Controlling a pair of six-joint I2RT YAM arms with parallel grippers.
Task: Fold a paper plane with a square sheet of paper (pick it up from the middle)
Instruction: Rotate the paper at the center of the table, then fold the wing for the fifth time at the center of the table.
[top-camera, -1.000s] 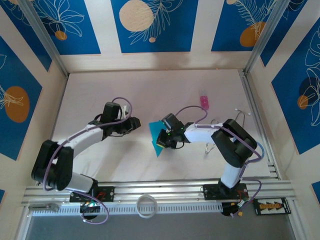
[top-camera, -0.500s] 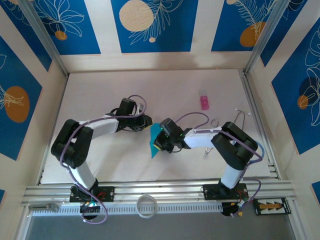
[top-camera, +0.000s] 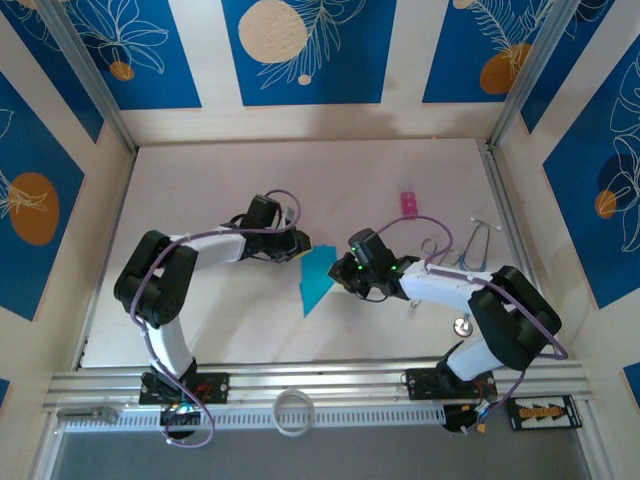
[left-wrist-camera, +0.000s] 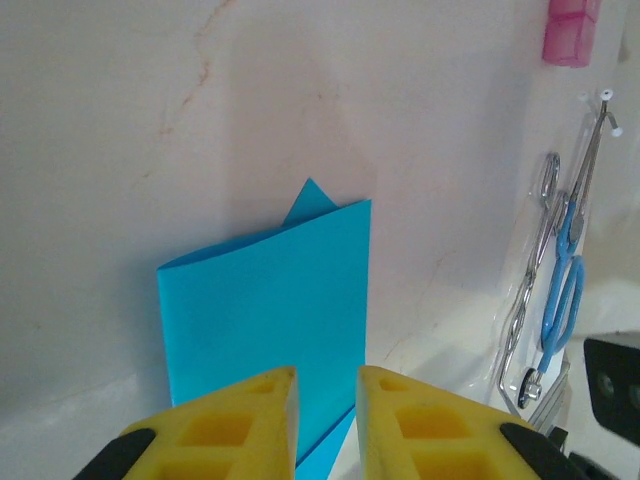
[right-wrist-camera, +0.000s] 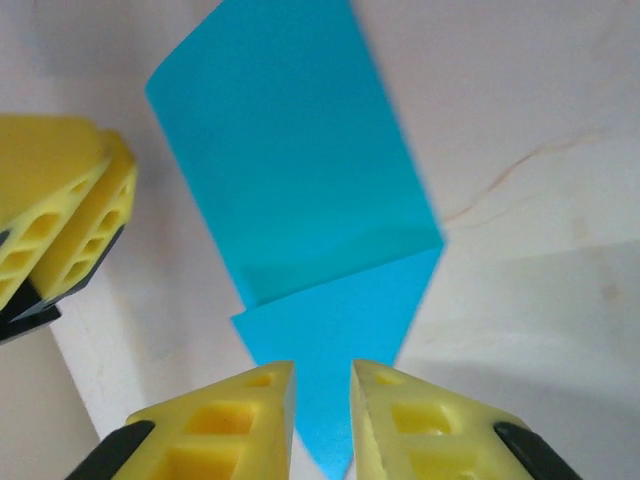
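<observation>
I record the folded square sheet of paper (top-camera: 317, 277) lying flat between left gripper (left-wrist-camera: 328, 415) and right gripper (right-wrist-camera: 322, 405), each just beside it with jaws narrowly parted.

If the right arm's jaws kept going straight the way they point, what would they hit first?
The folded blue paper, whose pointed end lies right ahead of the jaws. Their height above it is unclear, so they might skim over it.
</observation>
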